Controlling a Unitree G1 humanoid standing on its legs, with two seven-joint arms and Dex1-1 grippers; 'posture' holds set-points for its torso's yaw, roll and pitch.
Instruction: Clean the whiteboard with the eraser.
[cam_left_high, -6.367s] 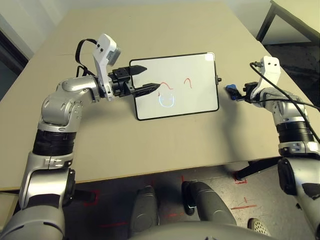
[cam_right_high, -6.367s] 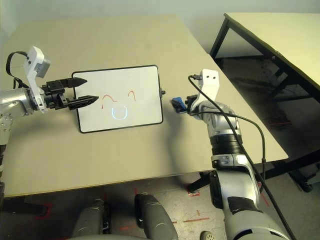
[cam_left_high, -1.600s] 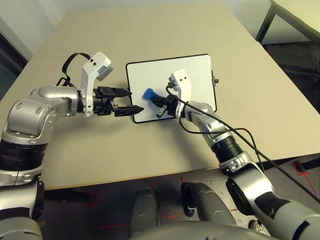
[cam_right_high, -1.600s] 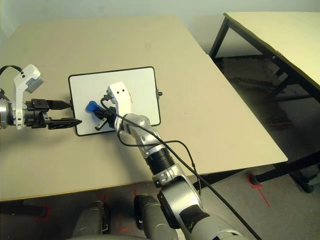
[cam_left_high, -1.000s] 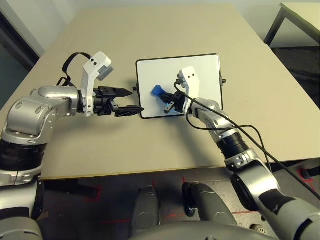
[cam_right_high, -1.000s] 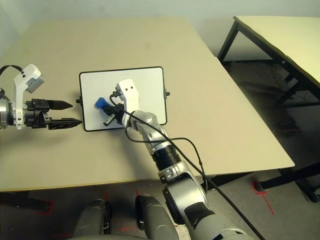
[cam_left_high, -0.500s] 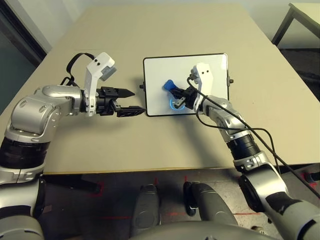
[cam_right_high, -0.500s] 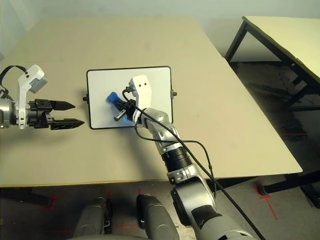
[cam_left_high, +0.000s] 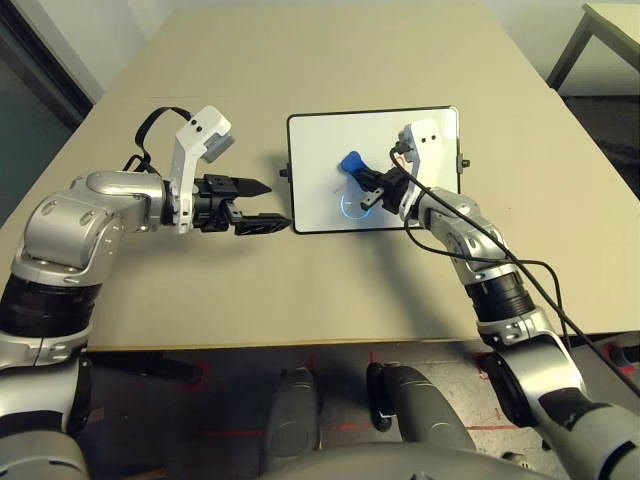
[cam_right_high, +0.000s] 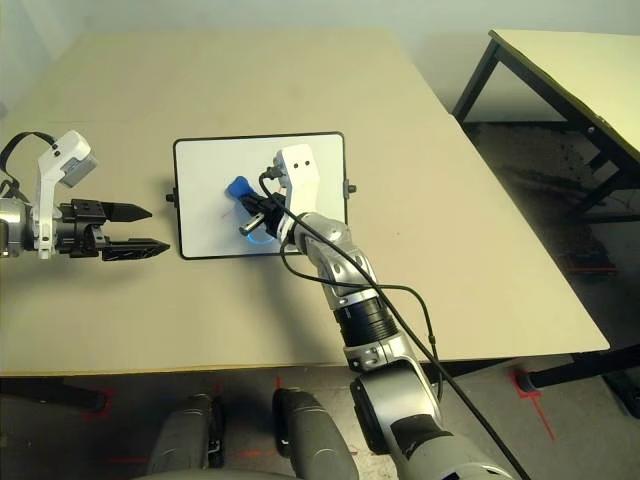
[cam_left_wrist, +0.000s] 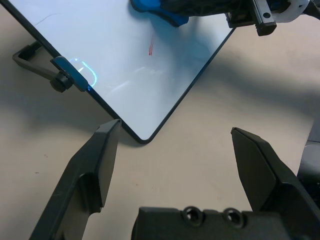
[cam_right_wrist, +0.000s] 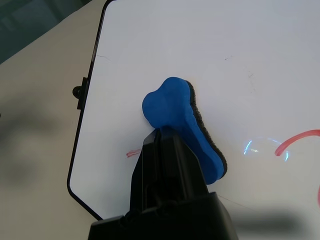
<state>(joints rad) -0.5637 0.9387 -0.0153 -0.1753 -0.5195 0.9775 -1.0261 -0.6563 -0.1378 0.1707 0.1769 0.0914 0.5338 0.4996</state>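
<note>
Whiteboard (cam_left_high: 372, 170) marks lay on either side of my right end effector. It gripped the eraser (cam_left_high: 352, 163); left end effector (cam_left_high: 262, 205) gaped.

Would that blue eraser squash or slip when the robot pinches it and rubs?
Probably little. The eraser keeps its rounded shape while the right end effector is shut on it, so it seems fairly firm. Its dark felt-like underside should drag rather than skate on the whiteboard. It looks small and likely light.
</note>
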